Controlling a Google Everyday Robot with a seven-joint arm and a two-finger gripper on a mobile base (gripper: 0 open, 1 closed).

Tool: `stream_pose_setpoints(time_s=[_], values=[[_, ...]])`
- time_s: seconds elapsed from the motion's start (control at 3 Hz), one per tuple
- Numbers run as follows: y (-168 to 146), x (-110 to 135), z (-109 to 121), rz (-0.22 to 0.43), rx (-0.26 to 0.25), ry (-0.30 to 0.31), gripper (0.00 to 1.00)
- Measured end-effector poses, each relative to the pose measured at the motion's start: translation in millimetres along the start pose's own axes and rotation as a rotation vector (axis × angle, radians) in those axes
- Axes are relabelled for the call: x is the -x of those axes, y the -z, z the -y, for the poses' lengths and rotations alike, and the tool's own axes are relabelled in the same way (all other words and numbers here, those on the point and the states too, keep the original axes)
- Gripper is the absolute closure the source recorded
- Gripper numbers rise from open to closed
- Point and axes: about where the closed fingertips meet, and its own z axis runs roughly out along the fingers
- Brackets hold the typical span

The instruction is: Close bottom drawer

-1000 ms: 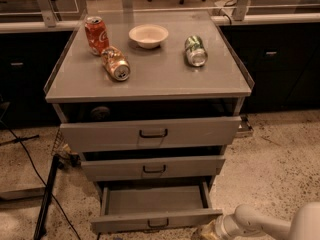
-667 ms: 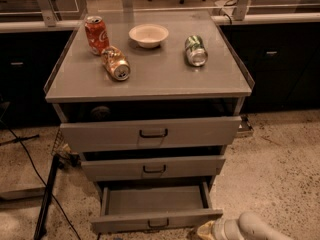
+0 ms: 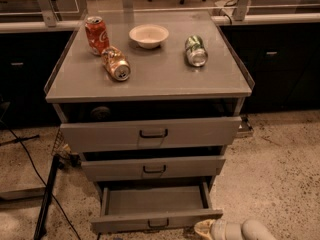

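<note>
— Speckled floor (image 3: 280, 169) and dark counters (image 3: 285, 69) filled my screen, with a grey cabinet (image 3: 165, 81) standing in the middle.

— Where was the bottom drawer?

— I found the bottom drawer (image 3: 130, 221) pulled well out, lowest of the three, so I looked straight down into its shallow tray. Its low front panel carried a small dark handle (image 3: 158, 223), and that panel stood farther out than the two fronts above it.

— And the gripper?

— I saw the gripper (image 3: 204, 229) at the very bottom of my view, just beside the drawer's right front corner and level with the panel. I could not tell whether it touched that corner, but it was clenched. Its pale arm (image 3: 245, 231) ran off to the right along the lower edge.

— What about the other drawers?

— From my view the middle drawer (image 3: 115, 169) was out a little and the top drawer (image 3: 110, 134) somewhat too, each with a dark gap above its front.

— Anything on top?

— Yes. I counted a red can (image 3: 96, 34) upright at the back left and an orange can (image 3: 116, 63) on its side just in front of it. A white bowl (image 3: 149, 35) sat at the back middle, and a green can (image 3: 195, 51) lay on its side to the bowl's right. A black cable (image 3: 30, 164) trailed over the floor at the left.
</note>
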Motion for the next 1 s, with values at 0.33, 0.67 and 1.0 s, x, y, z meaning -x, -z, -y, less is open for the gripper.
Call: stream_pose_setpoints(time_s=[0.33,0.67,1.0], values=[[-6,-1,-2,0.007,0.0,-0.001,1.0],[-23,2,1,0.041,-0.003,0.019,1.0],[-37,5,5,0.063,-0.003,0.034,1.0]])
